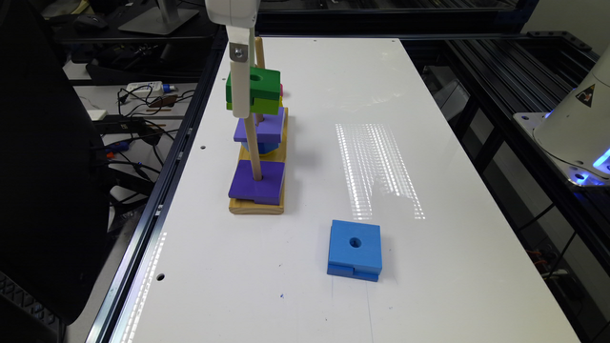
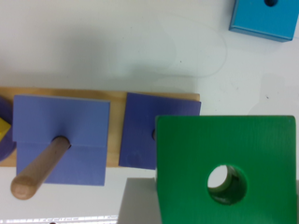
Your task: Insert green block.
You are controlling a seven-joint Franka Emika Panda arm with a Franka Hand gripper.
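On the exterior view's left I see a wooden base [image 1: 257,207] sitting on the white table [image 1: 429,295]. Pegs stand up from the base. A purple block [image 1: 256,187] sits low on the near peg [image 1: 253,147], and a second purple block [image 1: 259,126] sits higher up behind it. My claw [image 1: 240,97] comes down from the top and holds the green block [image 1: 259,90] up in the air, above the purple blocks and the base. Its white finger [image 1: 238,76] presses flat on the block's side, so the claw is closed around it. In the wrist view the green block's round hole is empty. Further right, a blue block [image 1: 355,256] lies flat on the table, well apart from the base
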